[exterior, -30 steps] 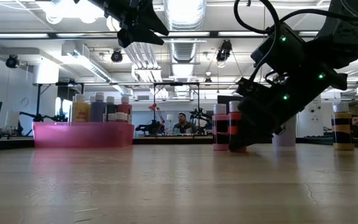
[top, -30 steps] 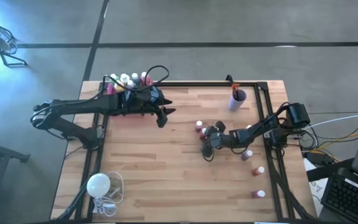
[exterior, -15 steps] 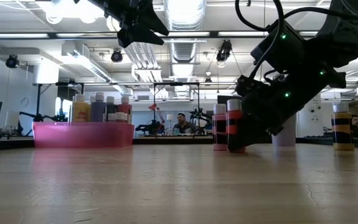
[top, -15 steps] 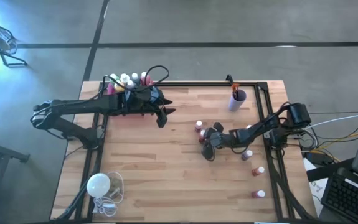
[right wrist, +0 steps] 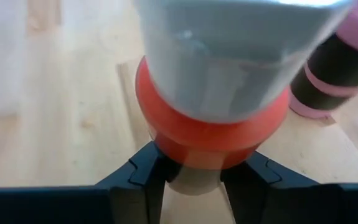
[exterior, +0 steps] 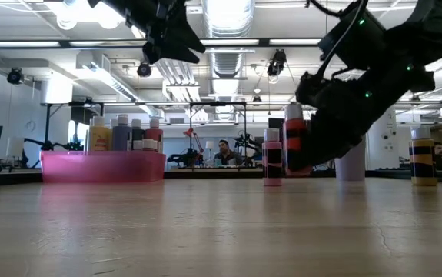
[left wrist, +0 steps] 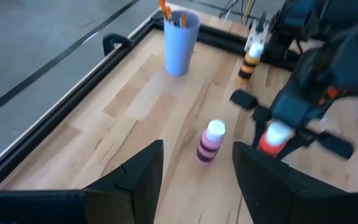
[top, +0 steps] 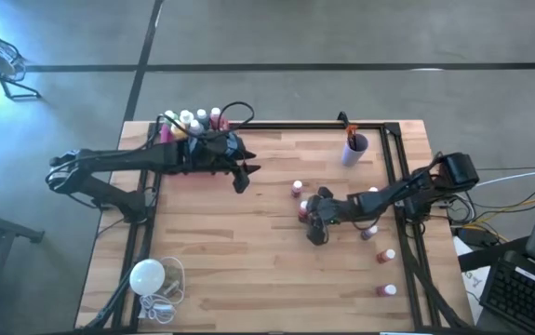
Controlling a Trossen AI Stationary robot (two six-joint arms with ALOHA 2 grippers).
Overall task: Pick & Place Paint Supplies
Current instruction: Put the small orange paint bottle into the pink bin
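Right gripper (top: 314,216) clamps red-orange paint bottle (exterior: 294,146) at its body, mid-table, clear of wood in low view; bottle's long axis near upright, white cap up; pink tray (exterior: 103,166) lies well apart, on left arm's side; left gripper (top: 240,177) hangs beside tray, fingers spread, empty.

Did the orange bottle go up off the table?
Yes. The orange bottle, shut in the right gripper, now hangs higher than the pink bottle standing beside it; before, both stood level.
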